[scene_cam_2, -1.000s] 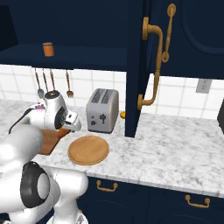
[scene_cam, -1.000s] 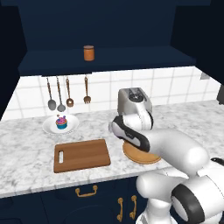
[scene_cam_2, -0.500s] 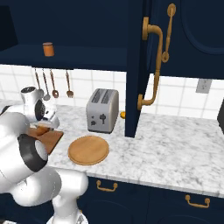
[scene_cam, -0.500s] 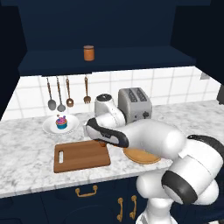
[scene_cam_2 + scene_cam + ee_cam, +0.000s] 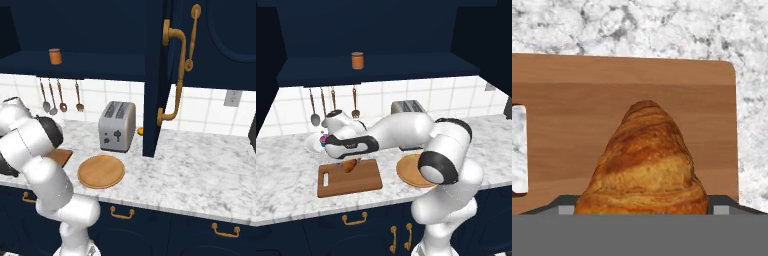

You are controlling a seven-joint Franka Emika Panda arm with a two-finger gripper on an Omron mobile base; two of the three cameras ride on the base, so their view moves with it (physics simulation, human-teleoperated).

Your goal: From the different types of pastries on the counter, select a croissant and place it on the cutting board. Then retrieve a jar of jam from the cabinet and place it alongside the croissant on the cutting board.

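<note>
Arm is reaching out to the left over the counter (image 5: pixel 286 185), hand sitting low above the cutting board (image 5: pixel 349 178). Fingers (image 5: pixel 349 162) are gripping the croissant (image 5: pixel 349 164); in the hand view the croissant (image 5: pixel 643 165) is rising up between them, hiding the finger tips, pointed end aimed at the board below. Whether the croissant is touching the board or hanging just over it, cannot tell. Cutting board (image 5: pixel 627 100) is lying flat on the marbled counter (image 5: pixel 637 25), slot handle (image 5: pixel 517 147) showing at the left edge of the hand view, and at the board's left end in the left base view.

Cupcake (image 5: pixel 322 139) is sitting on a white plate (image 5: pixel 310 143) behind the board, partly hidden by the hand. Round wooden plate (image 5: pixel 101 171) is lying on the counter to the right of the board, near the toaster (image 5: pixel 117 126). Jar of jam (image 5: pixel 357 60) is standing upright on the cabinet shelf (image 5: pixel 376 70) above; also seen as jar (image 5: pixel 55 56) in the right base view. Utensils (image 5: pixel 321 105) are hanging on the tiled wall under the shelf. Cabinet door (image 5: pixel 159 75) is standing open, brass handle on it.
</note>
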